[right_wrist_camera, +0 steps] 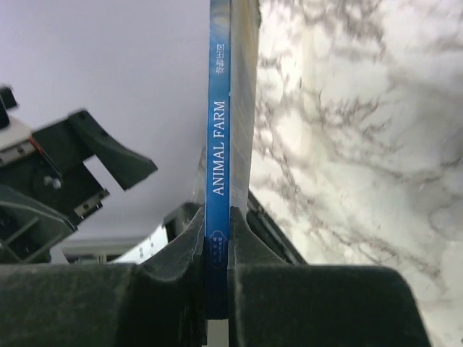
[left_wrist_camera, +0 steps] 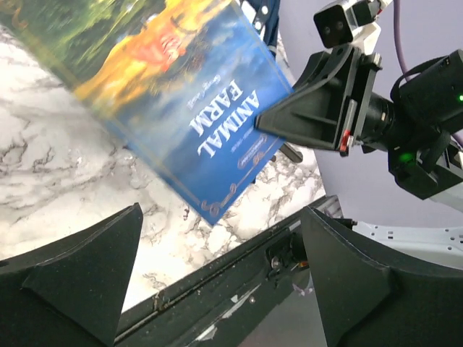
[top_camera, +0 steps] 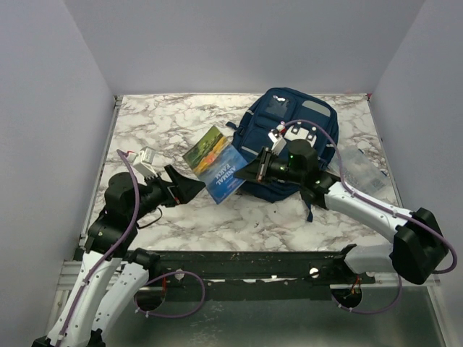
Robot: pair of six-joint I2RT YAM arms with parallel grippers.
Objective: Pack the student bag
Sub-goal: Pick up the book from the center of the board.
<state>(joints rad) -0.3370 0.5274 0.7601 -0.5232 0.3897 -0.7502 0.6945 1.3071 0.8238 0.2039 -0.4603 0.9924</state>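
Observation:
The student bag (top_camera: 289,116), navy blue, lies flat at the back right of the marble table. A blue "Animal Farm" book (top_camera: 215,160) hangs tilted above the table, left of the bag. My right gripper (top_camera: 249,172) is shut on the book's right edge. In the right wrist view the blue spine (right_wrist_camera: 218,144) is pinched between its dark fingers (right_wrist_camera: 181,253). My left gripper (top_camera: 189,186) stands open just left of and below the book, apart from it. The left wrist view shows the book's cover (left_wrist_camera: 188,94), the right gripper (left_wrist_camera: 289,119) clamped on it, and nothing between my left gripper's fingers (left_wrist_camera: 94,267).
A clear plastic case (top_camera: 362,170) lies at the table's right edge, beside the bag. A black rail (top_camera: 239,264) runs along the near edge between the arm bases. Pale walls close the table in on three sides.

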